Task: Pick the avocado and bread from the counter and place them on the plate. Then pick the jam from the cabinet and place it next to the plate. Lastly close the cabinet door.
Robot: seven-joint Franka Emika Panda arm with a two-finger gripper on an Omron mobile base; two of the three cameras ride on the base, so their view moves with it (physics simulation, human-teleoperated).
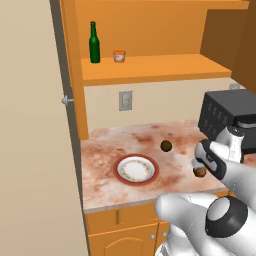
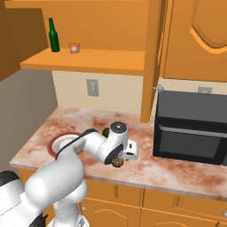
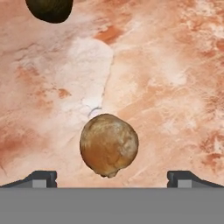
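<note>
Reaching down toward the front of the bench [image 1: 110,150], the white arm bends at the elbow in the lower right of the left base view, its wrist turned so the hand points at the stone-look top. The fingers [image 3: 112,179] are spread wide: in the hand view their two dark tips sit at the bottom left and bottom right corners, with the bread [image 3: 109,145] centred between them and touched by neither. The bread rests on the bench just under the hand, at the right middle of the left base view [image 1: 199,172] and below the wrist in the right base view [image 2: 118,163]. The avocado [image 1: 166,146] lies on the bench near the frame's centre, apart from the bread, and shows at the top left edge of the hand view [image 3: 49,9]. The plate [image 1: 135,169] sits lower left of the avocado. On the open cabinet [image 1: 150,67] shelf at upper left stand the jam [image 1: 119,56] and a green bottle [image 1: 94,44]. A black microwave [image 2: 190,128] fills the right of the right base view.
</note>
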